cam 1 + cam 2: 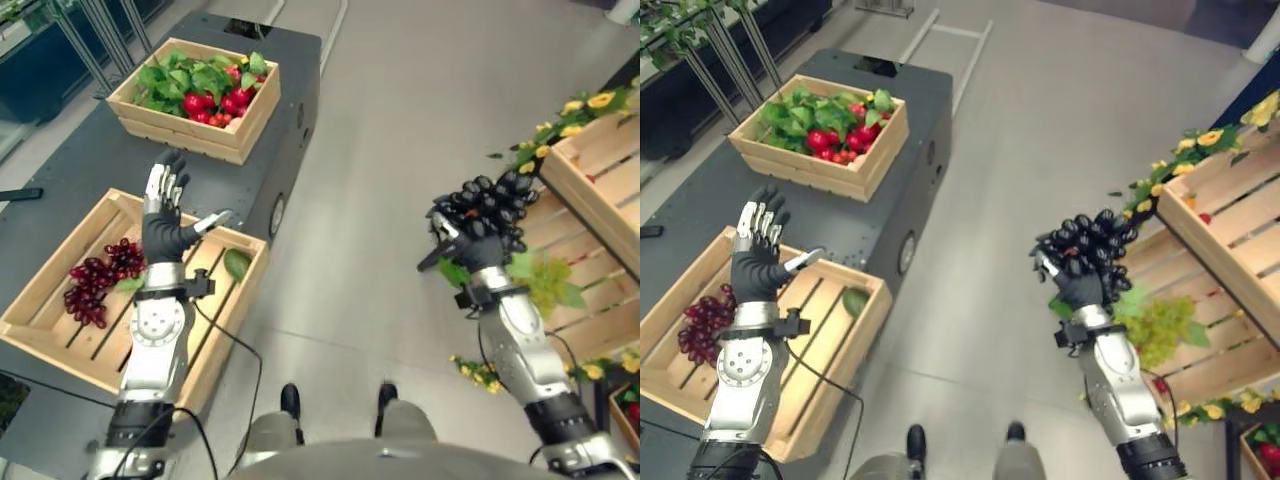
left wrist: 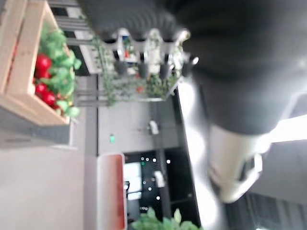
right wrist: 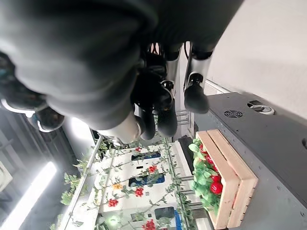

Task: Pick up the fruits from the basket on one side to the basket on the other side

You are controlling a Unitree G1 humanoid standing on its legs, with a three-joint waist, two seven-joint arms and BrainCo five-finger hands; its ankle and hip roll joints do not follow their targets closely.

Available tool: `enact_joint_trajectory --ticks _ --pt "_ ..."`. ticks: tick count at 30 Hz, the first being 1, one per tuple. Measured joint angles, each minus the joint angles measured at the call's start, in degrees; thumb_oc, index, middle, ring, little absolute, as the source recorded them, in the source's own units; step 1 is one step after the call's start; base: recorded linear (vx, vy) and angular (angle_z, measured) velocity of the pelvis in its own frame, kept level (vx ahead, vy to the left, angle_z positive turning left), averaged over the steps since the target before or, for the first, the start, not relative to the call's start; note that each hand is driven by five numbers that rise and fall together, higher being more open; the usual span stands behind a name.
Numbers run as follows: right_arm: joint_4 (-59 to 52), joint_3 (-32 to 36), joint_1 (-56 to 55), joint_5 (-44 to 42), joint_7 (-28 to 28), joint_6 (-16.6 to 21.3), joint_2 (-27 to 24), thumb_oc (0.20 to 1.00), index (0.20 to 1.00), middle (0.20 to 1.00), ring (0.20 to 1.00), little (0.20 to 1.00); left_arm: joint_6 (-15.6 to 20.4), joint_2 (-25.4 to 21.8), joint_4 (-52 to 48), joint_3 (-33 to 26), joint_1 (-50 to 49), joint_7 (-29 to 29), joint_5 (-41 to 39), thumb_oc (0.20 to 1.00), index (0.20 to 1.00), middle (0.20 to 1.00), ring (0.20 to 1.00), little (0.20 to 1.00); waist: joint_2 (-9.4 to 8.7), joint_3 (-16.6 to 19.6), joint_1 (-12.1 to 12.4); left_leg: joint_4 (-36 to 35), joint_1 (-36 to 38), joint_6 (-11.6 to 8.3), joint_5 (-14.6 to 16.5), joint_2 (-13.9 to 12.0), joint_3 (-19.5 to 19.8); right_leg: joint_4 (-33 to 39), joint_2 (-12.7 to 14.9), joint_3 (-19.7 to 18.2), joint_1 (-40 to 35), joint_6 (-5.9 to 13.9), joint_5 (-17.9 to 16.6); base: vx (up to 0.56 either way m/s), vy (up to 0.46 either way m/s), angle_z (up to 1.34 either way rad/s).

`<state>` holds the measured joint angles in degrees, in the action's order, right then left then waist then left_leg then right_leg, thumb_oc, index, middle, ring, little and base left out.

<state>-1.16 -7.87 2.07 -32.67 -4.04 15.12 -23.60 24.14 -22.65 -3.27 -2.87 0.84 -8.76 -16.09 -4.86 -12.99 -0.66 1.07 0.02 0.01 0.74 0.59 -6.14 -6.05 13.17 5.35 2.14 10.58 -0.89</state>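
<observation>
The right hand [image 1: 1080, 285] is raised over the grey floor [image 1: 400, 130], its fingers curled round a bunch of dark purple, near-black grapes with green leaves [image 1: 490, 205], held in the air between the two sides of the scene and just beside the slatted wooden crate [image 1: 590, 270] on the robot's right, which holds a pale green bunch of grapes with leaves [image 1: 1155, 325]. In the right wrist view the dark-tipped fingers [image 3: 195, 93] close over the dark fruit. The left hand [image 1: 165, 215] is lifted above the dark grey tabletop [image 1: 70, 170] with straight, spread fingers and the thumb out to the side, holding nothing. Below it lies a shallow slatted wooden crate [image 1: 60, 340] on the tabletop, with a bunch of dark red grapes [image 1: 100, 280] in its left part and a single green, avocado-like fruit near its right rim. Farther back on the same tabletop stands a second wooden crate [image 1: 190, 135] filled with green leaves and red fruits [image 1: 215, 100]. Another wooden crate trimmed with yellow flowers [image 1: 590, 170] stands at the far right.
</observation>
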Motion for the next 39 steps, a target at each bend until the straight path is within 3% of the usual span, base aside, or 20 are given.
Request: enact_joint_trajectory --ticks 2,6,14,20,29,39 --pt "0.0 0.1 0.1 0.2 0.5 0.0 0.0 0.200 0.200 0.200 0.200 0.200 0.1 0.2 -0.3 0.1 0.0 0.3 -0.5 1.000 1.000 1.000 1.000 1.000 -0.21 0.1 0.1 0.0 -0.3 -1.14 -0.2 -0.4 -0.4 1.9 -0.8 0.8 -0.4 -1.28 1.5 0.02 -0.039 -0.14" --pt "0.8 1.6 -0.2 0.4 1.1 0.2 -0.3 0.200 0.200 0.200 0.200 0.200 0.1 0.7 -2.8 1.1 -0.1 1.1 -1.3 1.000 1.000 1.000 1.000 1.000 0.24 0.0 -1.3 -0.3 -0.8 -2.93 -1.2 -2.8 -0.9 4.1 -3.8 0.4 -0.4 -2.70 0.8 0.02 -0.120 -0.12" --pt "2.1 3.2 -0.7 0.4 2.2 1.3 -1.8 0.200 0.200 0.200 0.200 0.200 0.3 1.5 -6.7 6.1 1.4 3.9 -7.9 1.000 1.000 1.000 1.000 1.000 1.37 -0.5 -2.9 1.5 -5.1 -3.06 -1.3 -3.1 -1.0 1.9 -4.0 -0.4 4.4 -3.25 0.7 -0.06 -0.084 -0.04" --pt "4.5 3.5 1.7 0.4 4.7 3.0 -3.1 0.200 0.200 0.200 0.200 0.200 1.1 1.9 -7.6 8.5 6.0 4.1 -12.3 1.000 1.000 1.000 1.000 1.000 4.88 -5.6 -3.0 3.1 -9.1 -3.13 -1.6 -3.5 -1.4 -2.1 -4.2 -1.9 10.3 -3.46 1.5 -0.08 -0.072 -0.08" --pt "9.9 4.8 8.2 2.9 11.0 4.1 -6.9 0.200 0.200 0.200 0.200 0.200 2.3 2.5 -8.8 11.7 14.0 1.2 -12.2 1.000 1.000 1.000 1.000 1.000 5.64 -15.8 -3.4 4.0 -15.1 -4.05 -3.0 -4.6 -1.4 -7.5 -5.4 -3.1 18.8 -5.02 2.2 -0.02 -0.057 -0.07" --pt "13.0 5.0 12.9 4.5 15.4 6.3 -8.1 0.200 0.200 0.200 0.200 0.200 2.6 2.7 -8.9 12.9 16.5 -3.1 -11.7 1.000 1.000 1.000 1.000 1.000 6.34 -16.3 -3.0 3.9 -17.4 -4.42 -3.5 -4.3 -1.3 -12.4 -5.1 -3.7 23.6 -5.47 4.6 0.00 -0.006 0.00"
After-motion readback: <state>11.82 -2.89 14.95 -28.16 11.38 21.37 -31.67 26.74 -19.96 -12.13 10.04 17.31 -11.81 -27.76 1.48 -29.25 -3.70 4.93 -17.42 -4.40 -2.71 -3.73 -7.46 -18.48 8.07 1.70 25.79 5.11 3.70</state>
